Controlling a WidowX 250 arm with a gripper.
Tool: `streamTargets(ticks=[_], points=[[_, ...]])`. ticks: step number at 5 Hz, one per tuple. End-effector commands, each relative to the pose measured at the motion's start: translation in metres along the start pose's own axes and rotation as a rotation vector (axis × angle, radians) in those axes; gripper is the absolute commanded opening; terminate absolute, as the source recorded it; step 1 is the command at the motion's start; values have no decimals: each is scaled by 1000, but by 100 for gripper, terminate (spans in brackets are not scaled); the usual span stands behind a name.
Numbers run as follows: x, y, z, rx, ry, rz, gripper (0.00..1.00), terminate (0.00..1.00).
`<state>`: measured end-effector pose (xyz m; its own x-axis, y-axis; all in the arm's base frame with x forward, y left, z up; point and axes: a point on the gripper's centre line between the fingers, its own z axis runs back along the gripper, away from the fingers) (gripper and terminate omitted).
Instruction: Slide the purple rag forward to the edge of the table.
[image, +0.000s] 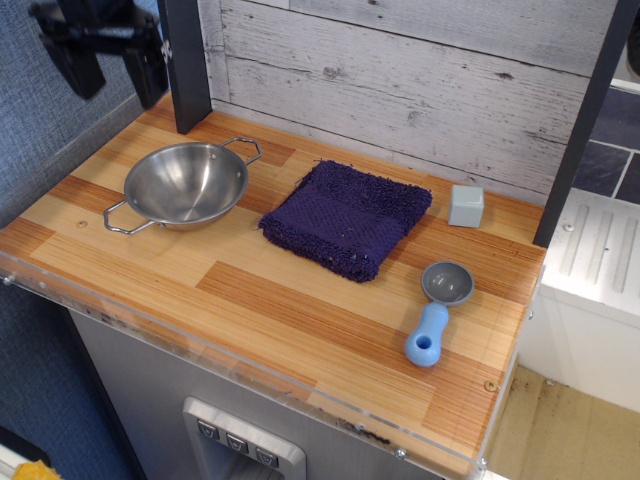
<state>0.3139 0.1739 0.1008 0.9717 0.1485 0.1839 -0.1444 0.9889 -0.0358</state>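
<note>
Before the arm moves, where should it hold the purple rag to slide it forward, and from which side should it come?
Probably best from above: the purple rag lies flat on the table, so no edge is raised for a side grip. Pinch or press near its back corner by the wall, then drag toward the front rim. The gripper hangs high at left, apart from it.

The gripper (112, 68) is matte black all over, blocky and angular. Two thick, flat-sided fingers (79, 68) taper a little toward squared tips. Above them sits a dark boxy body, and a small pale screw or fitting shows on its right edge.
</note>
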Motion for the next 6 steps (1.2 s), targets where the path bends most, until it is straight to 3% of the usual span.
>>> streamTargets(ticks=[1, 3, 4, 5, 6], points=[[31, -50, 19, 20, -74, -151, 100, 0], [31, -92, 7, -1, -77, -272, 100, 0], [31, -108, -5, 31, -69, -329, 100, 0], [43, -127, -15, 8, -71, -372, 100, 0], [45, -141, -25, 23, -57, -424, 100, 0]])
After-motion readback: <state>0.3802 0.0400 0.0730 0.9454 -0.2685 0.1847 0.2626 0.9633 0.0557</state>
